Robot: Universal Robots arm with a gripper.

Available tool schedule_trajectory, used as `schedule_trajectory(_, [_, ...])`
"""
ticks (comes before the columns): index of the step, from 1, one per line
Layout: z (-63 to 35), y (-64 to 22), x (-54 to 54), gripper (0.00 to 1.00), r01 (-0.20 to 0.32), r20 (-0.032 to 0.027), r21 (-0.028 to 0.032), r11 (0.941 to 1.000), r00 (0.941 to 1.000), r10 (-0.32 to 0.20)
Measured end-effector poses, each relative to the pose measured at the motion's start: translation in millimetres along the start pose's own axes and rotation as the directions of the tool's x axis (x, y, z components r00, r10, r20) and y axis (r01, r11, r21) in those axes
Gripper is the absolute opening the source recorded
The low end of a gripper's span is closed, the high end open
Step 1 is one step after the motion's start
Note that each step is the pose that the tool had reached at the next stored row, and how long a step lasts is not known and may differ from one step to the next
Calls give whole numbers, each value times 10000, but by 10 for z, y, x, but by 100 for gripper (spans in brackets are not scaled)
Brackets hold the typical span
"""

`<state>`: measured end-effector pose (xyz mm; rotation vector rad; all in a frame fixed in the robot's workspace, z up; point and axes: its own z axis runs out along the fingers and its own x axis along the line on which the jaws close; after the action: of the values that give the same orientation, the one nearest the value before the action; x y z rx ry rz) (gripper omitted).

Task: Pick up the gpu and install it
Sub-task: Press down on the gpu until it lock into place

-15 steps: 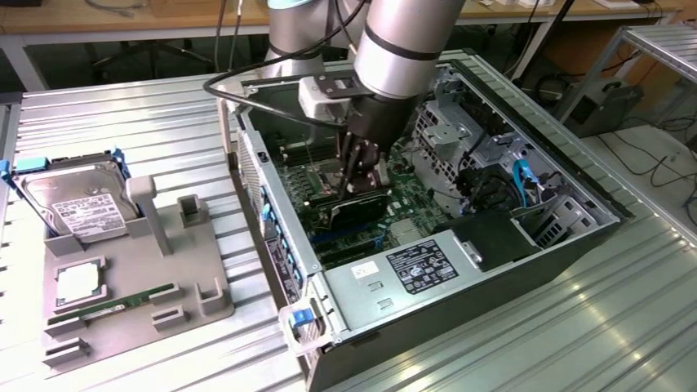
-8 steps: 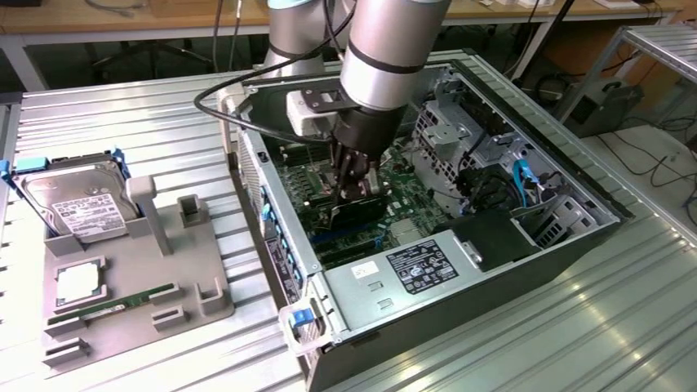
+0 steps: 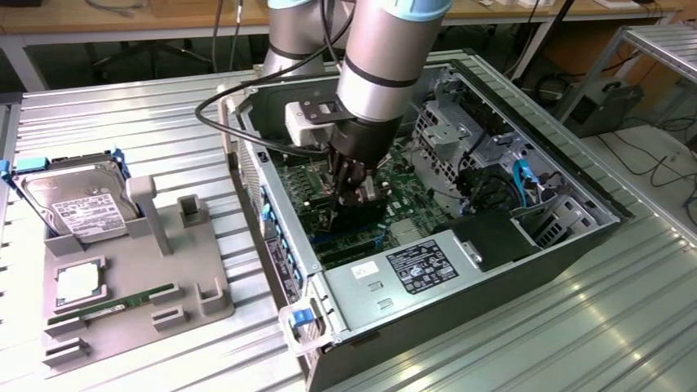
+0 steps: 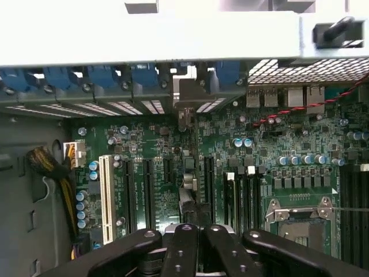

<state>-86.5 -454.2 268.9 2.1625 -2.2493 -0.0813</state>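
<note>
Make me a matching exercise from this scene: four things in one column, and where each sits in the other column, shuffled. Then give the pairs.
Things:
1. gripper
2. hard drive
3. memory stick
4. power supply

Places:
A. lying flat in a slot at the near edge of the grey holder
B. inside the open case, over the motherboard
C. standing on edge at the far end of the grey holder
D. at the near end of the case, bearing a black label

Pairs: 1-B, 2-C, 3-A, 4-D
</note>
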Motion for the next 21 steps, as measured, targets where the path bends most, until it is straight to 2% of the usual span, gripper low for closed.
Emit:
schedule_trajectory(2, [25,-2,0,11,0,5,7,10000,10000,0])
schedule_trajectory(5, [13,-2,-2,11,2,18,15,10000,10000,-2])
schedule_trajectory(6, [-21,-2,-6,11,3,43,28,10000,10000,-3])
schedule_trajectory(7, [-119,5,-4,11,1,19,15,10000,10000,-1])
schedule_trajectory(12, [-353,15,-9,11,2,16,12,10000,10000,-2])
schedule_trajectory(21, [-353,15,-9,11,1,17,13,10000,10000,-1])
